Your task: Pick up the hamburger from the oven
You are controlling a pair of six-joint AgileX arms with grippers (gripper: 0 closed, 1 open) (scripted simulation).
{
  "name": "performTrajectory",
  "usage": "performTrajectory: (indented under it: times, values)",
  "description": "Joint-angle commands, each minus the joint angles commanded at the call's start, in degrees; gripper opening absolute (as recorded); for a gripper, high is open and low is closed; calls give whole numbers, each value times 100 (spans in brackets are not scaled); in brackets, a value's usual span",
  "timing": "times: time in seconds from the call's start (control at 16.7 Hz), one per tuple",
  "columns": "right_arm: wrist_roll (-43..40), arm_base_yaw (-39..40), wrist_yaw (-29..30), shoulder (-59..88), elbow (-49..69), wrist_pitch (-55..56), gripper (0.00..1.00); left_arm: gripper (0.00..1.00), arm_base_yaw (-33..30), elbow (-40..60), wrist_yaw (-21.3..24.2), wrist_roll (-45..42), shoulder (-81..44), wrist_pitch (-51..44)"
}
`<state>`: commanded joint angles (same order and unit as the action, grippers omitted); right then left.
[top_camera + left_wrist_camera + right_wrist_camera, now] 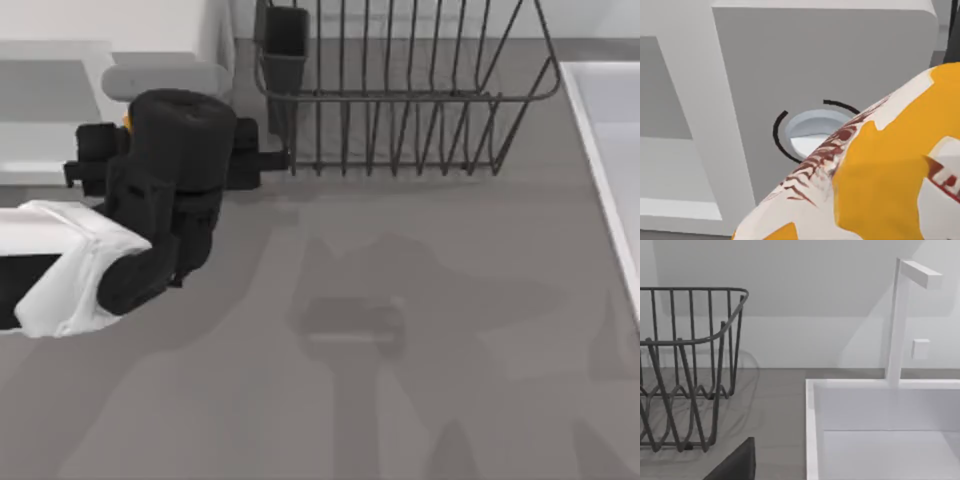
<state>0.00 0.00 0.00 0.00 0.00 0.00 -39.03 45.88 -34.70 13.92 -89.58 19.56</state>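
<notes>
Jaws on the left gripper (pixel 135 125) couldn't be read from any view; fingers were hidden under the wrist body from above, so clamped vs. apart is a cannot-tell. Nearest thing in the left wrist view was the hamburger (pixel 880 170), very close to the lens: whitish wrap with orange patches and dark red streaks, sitting in front of the oven (pixel 805 65) panel and partly covering one knob (pixel 807 130). From above, a sliver of orange showed at the gripper's edge, right by the oven's front corner at the table's upper left. Judgement: the burger looked to be at the gripper and already at or outside the oven mouth, so the step was grasp/extract, late in the task. Can't confirm it was actually held. Next move would call for a clean pull back and up, away from the oven front, without clipping the panel or the rack (pixel 400 90) just beside. Farther out: rack on the table's top middle, white sink (pixel 880 430) at the right edge with a faucet (pixel 902 315) behind it. Right arm was parked off to the right, a dark bit of it low in its own wrist view. Labelling: red marks on the wrap could be print, not legible. No other writing.
</notes>
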Motion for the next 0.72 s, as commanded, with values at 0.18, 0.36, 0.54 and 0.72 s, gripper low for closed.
performTrajectory:
  times: [0.18, 0.36, 0.54, 0.72]
  values:
    - [0, 0, 0, 0, 0, 0, 100, 0, -29, -30, -28, 11, 30, -11]
    - [0, 0, 0, 0, 0, 0, 100, 0, 253, -77, -66, -19, -155, 85]
    - [0, 0, 0, 0, 0, 0, 100, 0, 200, -171, -73, -10, -524, 486]
    - [0, 0, 0, 0, 0, 0, 100, 0, 114, -373, -72, 2, -1218, 1431]
